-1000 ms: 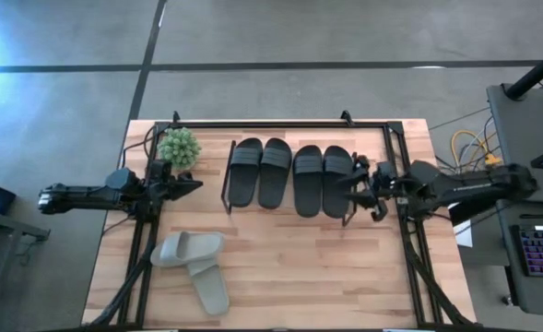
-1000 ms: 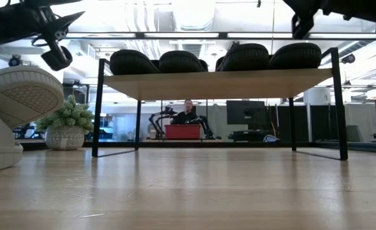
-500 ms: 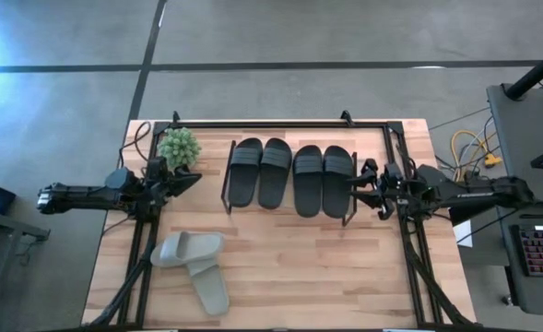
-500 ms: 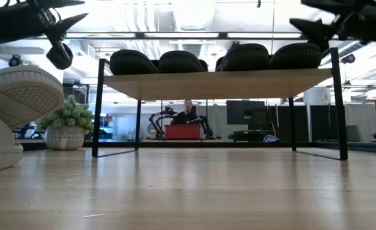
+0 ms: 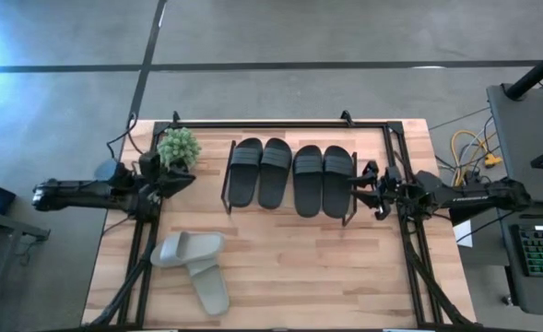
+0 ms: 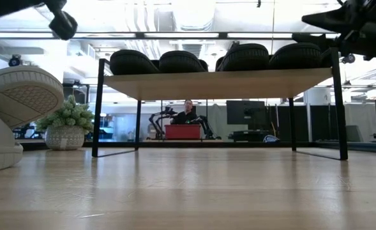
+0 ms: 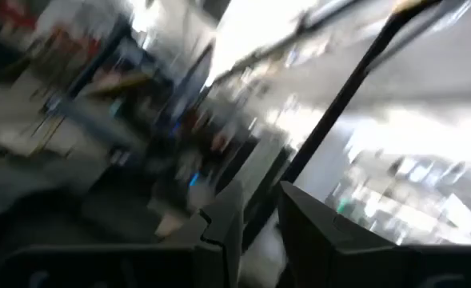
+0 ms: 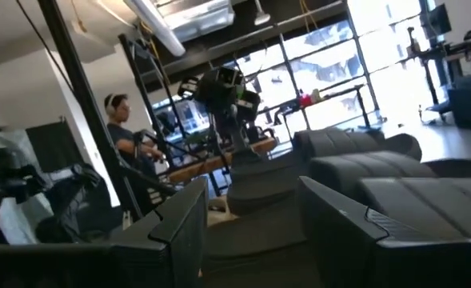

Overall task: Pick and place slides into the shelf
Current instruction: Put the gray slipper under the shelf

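Four black slides (image 5: 289,175) sit on the shelf (image 5: 227,189) just beside the right claw (image 5: 358,187), which is spread and empty, while two grey-green slides (image 5: 195,266) wait on the table below the left claw (image 5: 186,180), slightly parted, grasping nothing.

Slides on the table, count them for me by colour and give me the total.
Black slides: 4, side by side on the shelf
Pale grey-green slides: 2, overlapping on the table in front of the shelf
Total: 6
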Controlling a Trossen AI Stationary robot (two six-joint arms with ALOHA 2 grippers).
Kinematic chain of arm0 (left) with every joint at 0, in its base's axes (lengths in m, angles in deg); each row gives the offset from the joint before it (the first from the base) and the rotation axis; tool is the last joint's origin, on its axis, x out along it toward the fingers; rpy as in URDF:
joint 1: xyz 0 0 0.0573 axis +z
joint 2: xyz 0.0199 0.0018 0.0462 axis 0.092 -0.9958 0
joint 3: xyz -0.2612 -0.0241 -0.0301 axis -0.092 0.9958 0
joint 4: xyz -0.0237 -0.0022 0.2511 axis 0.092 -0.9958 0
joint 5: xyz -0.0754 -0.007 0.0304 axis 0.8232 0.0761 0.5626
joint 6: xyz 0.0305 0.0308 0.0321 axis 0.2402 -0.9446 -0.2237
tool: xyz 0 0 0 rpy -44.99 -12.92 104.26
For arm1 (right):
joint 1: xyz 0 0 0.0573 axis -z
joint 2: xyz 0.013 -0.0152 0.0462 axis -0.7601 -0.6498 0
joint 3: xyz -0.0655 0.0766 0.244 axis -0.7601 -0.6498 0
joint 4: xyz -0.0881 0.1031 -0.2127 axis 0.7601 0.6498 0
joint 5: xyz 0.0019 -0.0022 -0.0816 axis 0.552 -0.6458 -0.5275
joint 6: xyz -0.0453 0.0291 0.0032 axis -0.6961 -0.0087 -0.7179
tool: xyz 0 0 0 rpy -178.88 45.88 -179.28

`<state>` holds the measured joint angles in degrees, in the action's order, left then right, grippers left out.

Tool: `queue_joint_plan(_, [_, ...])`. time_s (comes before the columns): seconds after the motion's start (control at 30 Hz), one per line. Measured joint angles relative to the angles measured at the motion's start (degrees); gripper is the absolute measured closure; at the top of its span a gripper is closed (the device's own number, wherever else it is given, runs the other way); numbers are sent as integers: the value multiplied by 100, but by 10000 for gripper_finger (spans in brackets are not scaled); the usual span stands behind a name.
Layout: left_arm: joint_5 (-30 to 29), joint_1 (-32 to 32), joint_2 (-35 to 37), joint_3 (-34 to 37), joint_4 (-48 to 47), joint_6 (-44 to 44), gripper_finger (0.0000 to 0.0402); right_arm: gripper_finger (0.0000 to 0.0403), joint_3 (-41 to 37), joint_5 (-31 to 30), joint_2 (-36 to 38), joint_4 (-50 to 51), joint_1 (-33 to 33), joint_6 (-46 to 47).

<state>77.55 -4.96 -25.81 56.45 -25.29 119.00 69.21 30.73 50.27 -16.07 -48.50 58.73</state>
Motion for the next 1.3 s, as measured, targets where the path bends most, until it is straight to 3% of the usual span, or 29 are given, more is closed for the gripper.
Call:
queue_joint_plan(0.23, [76,3,-975,-1630,-3512,-585,352,220,2,-272,-15,36,28,-218])
queue_joint_plan(0.4, [395,0,-1616,-2875,-5468,-1316,395,220,2,-302,-15,46,28,-220])
queue_joint_plan(0.6, [317,-7,-2341,-4134,-7713,-1656,401,220,4,-301,-20,40,28,-220])
queue_joint_plan(0.73, [449,-8,-2756,-4360,-8639,-908,401,220,4,-301,-22,39,28,-220])
queue_joint_plan(0.87, [1387,-190,-3274,-4470,-9171,-1472,401,220,4,-300,-22,39,28,-220])
queue_joint_plan(1.0, [2372,-551,-3743,-4512,-9976,-1361,401,220,4,-300,-22,38,28,-220])
queue_joint_plan(1.07, [2085,-702,-3925,-4446,-10344,-1003,401,220,4,-300,-22,37,28,-220])
queue_joint_plan(1.17, [1180,-1033,-4188,-4308,-10758,-106,401,220,7,-300,-22,35,30,-220])
queue_joint_plan(1.3, [957,-1497,-4333,-4158,-10712,1283,401,220,7,-300,-26,29,30,-220])
